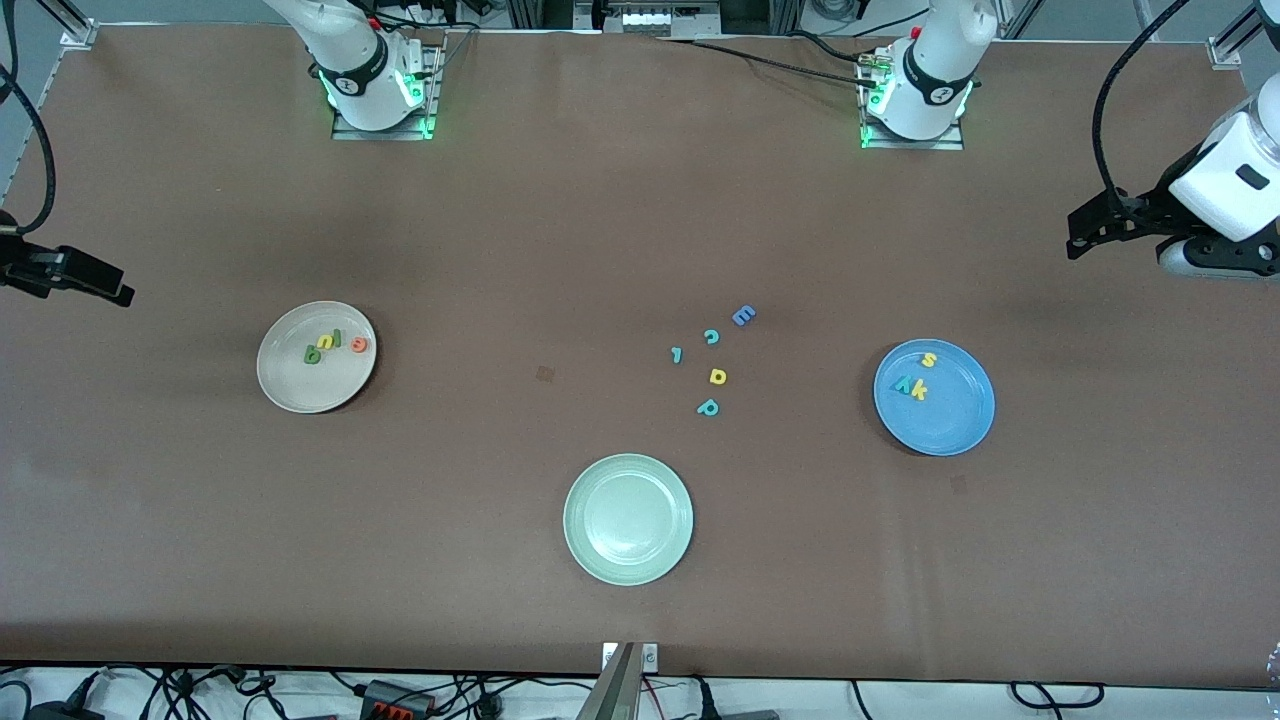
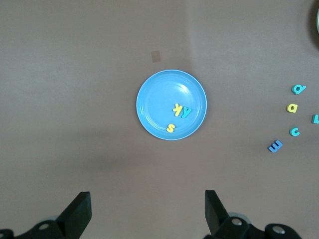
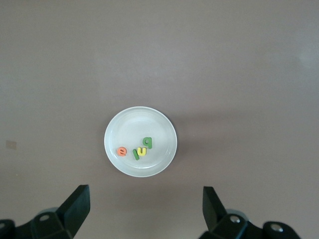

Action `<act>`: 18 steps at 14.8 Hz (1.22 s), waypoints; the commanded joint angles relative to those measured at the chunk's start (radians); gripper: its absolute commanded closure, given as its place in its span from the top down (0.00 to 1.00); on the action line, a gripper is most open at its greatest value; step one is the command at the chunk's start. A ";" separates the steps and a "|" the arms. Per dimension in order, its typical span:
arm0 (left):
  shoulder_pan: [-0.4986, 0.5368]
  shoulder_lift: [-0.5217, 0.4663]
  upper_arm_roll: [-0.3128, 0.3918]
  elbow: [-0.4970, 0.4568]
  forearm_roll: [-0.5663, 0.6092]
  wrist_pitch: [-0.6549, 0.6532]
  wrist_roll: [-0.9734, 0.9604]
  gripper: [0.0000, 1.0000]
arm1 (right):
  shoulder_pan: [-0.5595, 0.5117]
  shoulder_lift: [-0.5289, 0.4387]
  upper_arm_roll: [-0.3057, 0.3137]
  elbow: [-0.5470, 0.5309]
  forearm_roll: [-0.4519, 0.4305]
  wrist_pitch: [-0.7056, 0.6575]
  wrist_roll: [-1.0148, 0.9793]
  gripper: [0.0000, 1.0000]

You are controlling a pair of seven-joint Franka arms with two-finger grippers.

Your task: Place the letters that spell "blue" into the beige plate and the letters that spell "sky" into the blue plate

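Note:
The beige plate (image 1: 300,390) holds the dark green b (image 1: 312,354), yellow u (image 1: 324,343), green l (image 1: 337,338) and orange e (image 1: 359,345). The blue plate (image 1: 950,425) holds the yellow s (image 1: 929,360), teal y (image 1: 903,386) and yellow k (image 1: 919,390). My left gripper (image 2: 148,209) hangs open and empty, high over the left arm's end of the table, looking down on the blue plate (image 2: 159,94). My right gripper (image 3: 144,206) hangs open and empty, high over the right arm's end, above the beige plate (image 3: 134,124).
A pale green plate (image 1: 628,475) lies nearest the front camera. Loose letters lie on the brown table between the plates: blue E (image 1: 743,316), teal c (image 1: 711,337), teal l (image 1: 677,355), yellow a (image 1: 717,376), teal p (image 1: 708,407).

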State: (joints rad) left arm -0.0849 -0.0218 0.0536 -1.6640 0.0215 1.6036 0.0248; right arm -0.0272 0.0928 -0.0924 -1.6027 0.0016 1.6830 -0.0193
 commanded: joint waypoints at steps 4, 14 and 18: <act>0.000 -0.007 0.005 0.009 -0.012 -0.013 0.018 1.00 | -0.008 -0.096 0.016 -0.085 -0.020 -0.002 -0.018 1.00; 0.000 -0.007 0.005 0.009 -0.012 -0.013 0.018 1.00 | 0.003 -0.108 0.017 -0.080 -0.025 -0.022 -0.021 1.00; 0.000 -0.007 0.005 0.009 -0.012 -0.013 0.018 1.00 | 0.003 -0.108 0.019 -0.083 -0.041 -0.022 -0.021 1.00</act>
State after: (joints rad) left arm -0.0849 -0.0218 0.0536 -1.6639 0.0215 1.6036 0.0248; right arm -0.0237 0.0114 -0.0816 -1.6599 -0.0091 1.6660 -0.0274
